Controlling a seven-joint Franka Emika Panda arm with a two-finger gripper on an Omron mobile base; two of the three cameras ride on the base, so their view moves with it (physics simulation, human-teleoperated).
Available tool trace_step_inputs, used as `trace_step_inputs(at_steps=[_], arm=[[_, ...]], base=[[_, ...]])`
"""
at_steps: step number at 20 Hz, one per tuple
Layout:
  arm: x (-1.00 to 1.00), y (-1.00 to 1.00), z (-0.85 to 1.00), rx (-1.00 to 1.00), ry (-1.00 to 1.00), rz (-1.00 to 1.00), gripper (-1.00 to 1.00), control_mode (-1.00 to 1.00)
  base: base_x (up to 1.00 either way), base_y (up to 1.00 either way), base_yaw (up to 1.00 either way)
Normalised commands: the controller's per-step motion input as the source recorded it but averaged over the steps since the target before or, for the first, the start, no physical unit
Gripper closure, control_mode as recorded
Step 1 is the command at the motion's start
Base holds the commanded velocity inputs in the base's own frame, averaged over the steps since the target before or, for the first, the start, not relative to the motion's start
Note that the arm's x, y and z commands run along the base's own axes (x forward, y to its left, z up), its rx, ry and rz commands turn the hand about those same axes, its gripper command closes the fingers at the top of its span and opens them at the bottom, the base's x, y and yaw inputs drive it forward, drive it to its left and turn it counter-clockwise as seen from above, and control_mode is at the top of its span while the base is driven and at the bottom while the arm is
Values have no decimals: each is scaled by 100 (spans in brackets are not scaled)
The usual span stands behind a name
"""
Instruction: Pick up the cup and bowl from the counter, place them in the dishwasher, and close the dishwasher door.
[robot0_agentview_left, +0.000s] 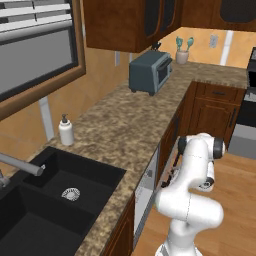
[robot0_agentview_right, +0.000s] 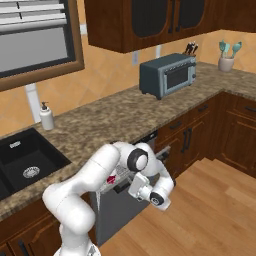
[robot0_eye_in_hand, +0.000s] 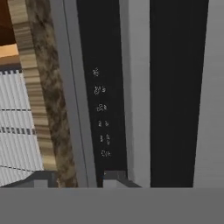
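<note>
With my pincer (robot0_eye_in_hand: 74, 177) hard against the dishwasher door (robot0_agentview_right: 117, 212), grip state unclear, a skewed push could slip off the counter (robot0_agentview_left: 125, 125) edge above it.

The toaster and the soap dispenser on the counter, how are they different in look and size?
The toaster is a wide blue-grey box with a dark glass front; the soap dispenser is a slim white bottle with a pump. The toaster is far bigger. It stands near the corner; the dispenser stands by the sink. Both rest upright on the counter.
</note>
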Motion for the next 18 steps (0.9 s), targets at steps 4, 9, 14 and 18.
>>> trace_step_inputs(at_steps=[4,9,14,18], arm=[[100,100,-100,-8,9,0,-100,-100],[100,100,-100,-7,15,0,-100,-100],[100,100,-100,-12,24,0,-100,-100],[100,100,-100,-18,31,0,-100,-100]], base=[[0,0,0],[0,0,0],[0,0,0],[0,0,0]])
